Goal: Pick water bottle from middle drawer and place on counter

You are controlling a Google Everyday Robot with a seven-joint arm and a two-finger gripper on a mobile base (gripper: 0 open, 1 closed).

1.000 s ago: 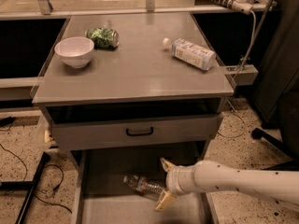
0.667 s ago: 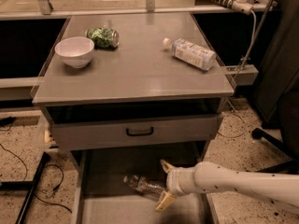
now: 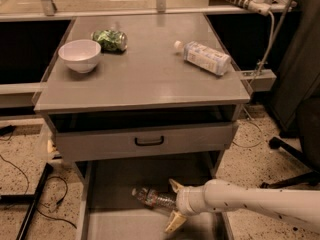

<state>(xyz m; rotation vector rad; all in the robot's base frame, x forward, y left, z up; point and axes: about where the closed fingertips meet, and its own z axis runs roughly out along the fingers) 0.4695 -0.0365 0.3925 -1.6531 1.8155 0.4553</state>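
The water bottle [image 3: 151, 198] lies on its side on the floor of the open middle drawer [image 3: 115, 181], its cap end pointing left. My gripper [image 3: 173, 204] reaches in from the right on a white arm. It is open, with one fingertip [image 3: 174, 185] above the bottle's right end and the other below it. The jaws straddle that end of the bottle without closing on it. The counter [image 3: 150, 81] is the grey top of the cabinet above.
On the counter stand a white bowl [image 3: 80, 54], a green can [image 3: 111, 40] and a fatter bottle with a pale label [image 3: 204, 57]. A drawer front with a black handle [image 3: 149, 141] overhangs the open drawer. A chair base [image 3: 295, 151] stands at the right, and cables [image 3: 30, 184] lie on the floor at the left.
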